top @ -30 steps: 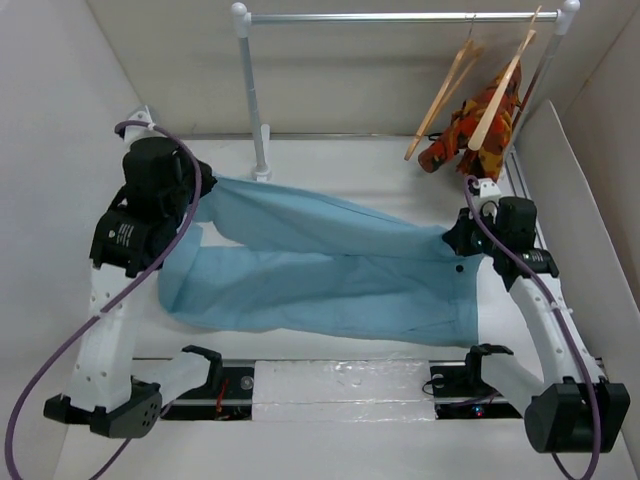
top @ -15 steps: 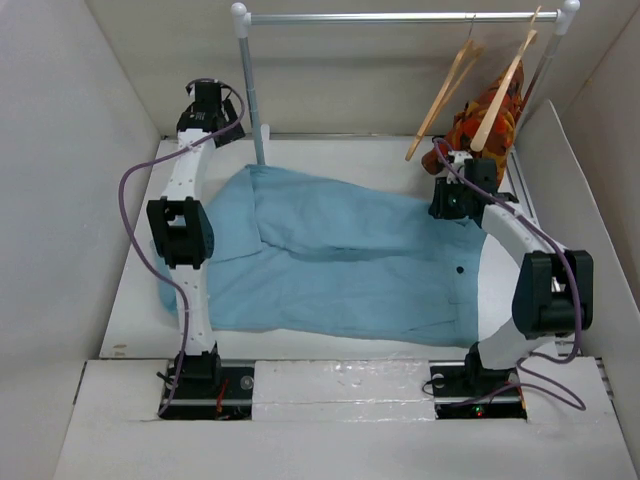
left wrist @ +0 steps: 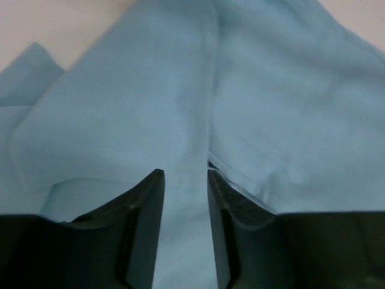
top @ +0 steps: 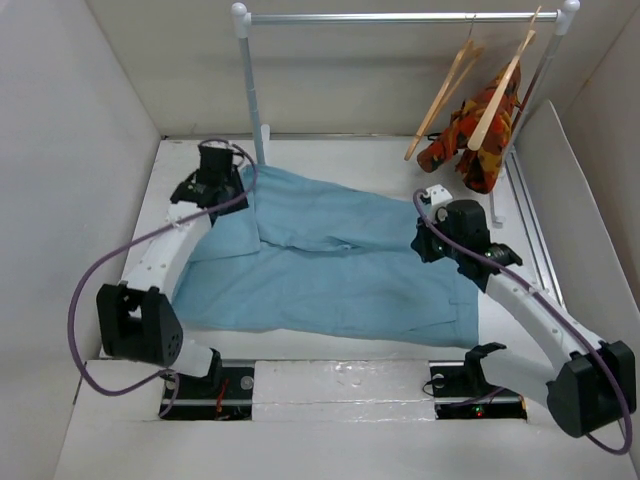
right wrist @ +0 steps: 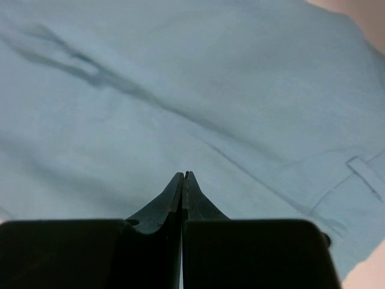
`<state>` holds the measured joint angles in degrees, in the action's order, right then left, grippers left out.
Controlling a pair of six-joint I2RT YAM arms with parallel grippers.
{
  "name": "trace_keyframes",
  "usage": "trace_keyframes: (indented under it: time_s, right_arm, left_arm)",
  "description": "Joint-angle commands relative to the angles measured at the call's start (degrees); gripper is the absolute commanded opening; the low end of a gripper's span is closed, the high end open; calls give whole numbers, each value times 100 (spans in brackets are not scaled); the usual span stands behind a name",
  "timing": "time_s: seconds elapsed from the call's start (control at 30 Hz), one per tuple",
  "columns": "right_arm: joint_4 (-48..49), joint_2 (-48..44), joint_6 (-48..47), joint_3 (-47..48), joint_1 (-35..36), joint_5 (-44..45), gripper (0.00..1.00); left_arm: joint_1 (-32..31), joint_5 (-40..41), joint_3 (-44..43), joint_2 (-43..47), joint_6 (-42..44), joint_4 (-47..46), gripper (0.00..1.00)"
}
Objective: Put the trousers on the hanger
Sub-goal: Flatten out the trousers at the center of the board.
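On the white table (top: 350,150), the left gripper (left wrist: 184,174) stands slightly open over a seam of the trousers (top: 340,260). The right gripper (right wrist: 183,176) is closed on nothing, above the same cloth. The trousers lie spread flat, sky-blue and softly creased. The hanger (top: 442,100) hangs bare on the rail (top: 400,16).

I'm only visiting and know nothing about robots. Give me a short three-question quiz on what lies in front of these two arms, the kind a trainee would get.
1. True or false: the trousers hang on the empty wooden hanger.
2. Which has its jaws pressed together? A. left gripper B. right gripper C. both
3. In a few words: what does the second hanger carry?

Key
1. False: they lie spread on the table.
2. B: the left one shows a gap with blue cloth below it.
3. An orange-red patterned garment.
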<state>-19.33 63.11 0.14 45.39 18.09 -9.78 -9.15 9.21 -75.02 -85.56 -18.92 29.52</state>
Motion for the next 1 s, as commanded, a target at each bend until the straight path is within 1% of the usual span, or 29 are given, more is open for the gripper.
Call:
trace_keyframes:
  time_s: [0.0,0.03,0.07,0.1,0.13,0.17,0.2,0.3,0.47,0.53,0.57,0.67,0.73,0.77,0.83,0.93,0.97]
  right_arm:
    - [-9,-290,-129,-397,300,-313,0]
    - [0,-386,-137,-460,362,-410,0]
    - [-18,-405,-146,-513,432,-480,2]
    - [34,-422,-163,-635,433,-690,19]
    - [35,-423,-164,-636,433,-692,20]
    - [87,-405,-172,-680,485,-761,26]
    - [114,-396,-164,-706,537,-814,35]
    - [175,-405,-146,-785,739,-894,37]
    - [290,-422,-23,-961,1074,-824,35]
    - [298,-440,151,-961,1214,-710,35]
    - [290,-449,179,-961,1215,-666,35]
    - [237,-519,214,-909,1268,-552,35]
    - [211,-546,188,-865,1268,-490,35]
    - [176,-546,179,-856,1268,-481,35]
    - [158,-537,170,-830,1268,-472,35]
    - [184,-511,170,-821,1268,-472,35]
    - [184,-502,170,-812,1268,-472,35]
  left_arm:
    - [-684,-62,1041,4,-68,-156,34]
    - [-685,-60,1199,22,-86,-218,38]
    - [-685,-95,1427,22,-95,-305,44]
    - [-685,-217,1507,-57,19,-593,47]
    - [-685,-218,1508,-127,20,-596,47]
    - [-685,-270,1456,-206,54,-701,47]
    - [-685,-323,1438,-276,133,-754,48]
    - [-685,-341,1368,-435,248,-982,48]
    - [-685,-429,1201,-812,450,-1071,47]
    - [-685,-421,1201,-970,485,-1062,43]
    - [-685,-359,1244,-1006,477,-1053,37]
    - [-685,-219,1350,-1086,424,-1045,26]
    - [-685,-139,1411,-1094,406,-1044,25]
    - [-685,-104,1446,-1103,398,-1036,23]
    - [-685,-86,1456,-1138,406,-1036,22]
    - [-685,-43,1447,-1200,415,-1009,11]
    - [-685,-8,1438,-1209,406,-983,0]
